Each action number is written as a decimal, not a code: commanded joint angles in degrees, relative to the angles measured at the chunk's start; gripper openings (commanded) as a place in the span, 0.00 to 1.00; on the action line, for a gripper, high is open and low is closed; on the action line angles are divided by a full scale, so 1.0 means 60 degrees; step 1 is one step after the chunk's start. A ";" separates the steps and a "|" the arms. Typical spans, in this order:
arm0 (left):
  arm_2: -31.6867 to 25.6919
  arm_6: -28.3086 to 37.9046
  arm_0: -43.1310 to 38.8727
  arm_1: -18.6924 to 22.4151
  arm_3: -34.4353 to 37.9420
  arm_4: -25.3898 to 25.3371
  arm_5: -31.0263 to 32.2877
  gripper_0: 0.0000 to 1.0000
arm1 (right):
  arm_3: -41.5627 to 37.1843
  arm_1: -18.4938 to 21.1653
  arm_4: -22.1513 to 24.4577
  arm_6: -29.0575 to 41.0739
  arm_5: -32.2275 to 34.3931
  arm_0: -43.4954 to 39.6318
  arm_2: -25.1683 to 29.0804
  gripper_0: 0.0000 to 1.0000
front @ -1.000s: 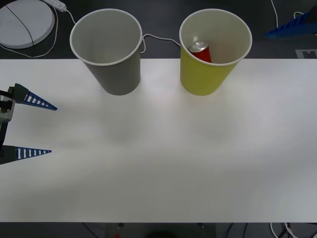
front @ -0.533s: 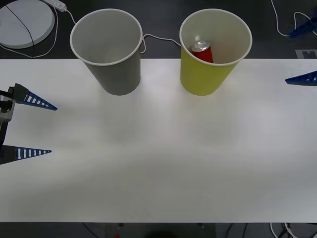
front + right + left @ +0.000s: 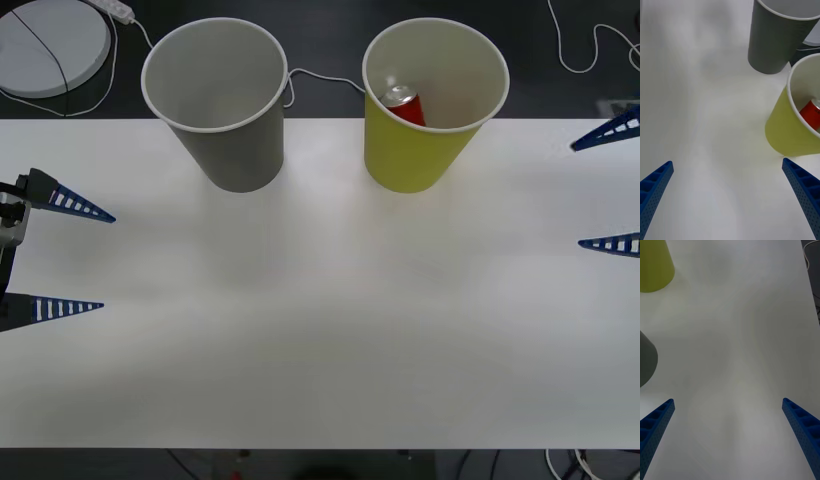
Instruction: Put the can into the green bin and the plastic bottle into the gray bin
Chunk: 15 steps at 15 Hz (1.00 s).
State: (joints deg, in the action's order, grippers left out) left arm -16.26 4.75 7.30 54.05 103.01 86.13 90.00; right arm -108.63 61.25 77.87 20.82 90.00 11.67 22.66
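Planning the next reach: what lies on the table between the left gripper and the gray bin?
Nothing: in the front view only bare white table separates the open left gripper from the gray bin.

A yellow-green paper-cup-shaped bin [image 3: 420,150] with white rim holds a red, silver-topped can [image 3: 403,103]; upper left, a gray white-rimmed bin [image 3: 232,140]; blue ribbed fingers [image 3: 610,243].

Two big tapered paper-cup-shaped bins sit side by side at the back of the white surface [image 3: 320,330]: gray bin [image 3: 225,130] on the left, yellow-green bin [image 3: 420,150] on the right. The small red-and-silver drink can [image 3: 404,103] is inside the yellow-green one, leaning.
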 commanded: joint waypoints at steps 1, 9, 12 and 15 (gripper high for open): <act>0.0000 0.0000 0.0000 0.0000 0.0000 0.0000 0.0000 1.00 | 0.0015 -0.0233 0.0000 -0.0847 0.0000 -0.0743 0.0062 1.00; 0.0000 0.0000 0.0000 0.0000 0.0000 0.0000 0.0000 1.00 | 0.0015 -0.1507 0.0805 -0.2210 0.0000 -0.1593 0.0325 1.00; 0.0000 0.0000 0.0000 0.0000 0.0000 0.0000 0.0000 1.00 | 0.0015 -0.1888 0.1084 -0.2473 0.0000 -0.1739 0.0340 1.00; 0.0000 0.0000 0.0000 0.0000 0.0000 0.0000 0.0000 1.00 | 0.0015 -0.2137 0.1274 -0.2664 0.0000 -0.1827 0.0340 1.00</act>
State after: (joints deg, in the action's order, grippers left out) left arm -16.26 4.75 7.30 54.05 103.01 86.13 90.00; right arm -108.55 48.65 85.28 5.11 90.00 0.77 24.70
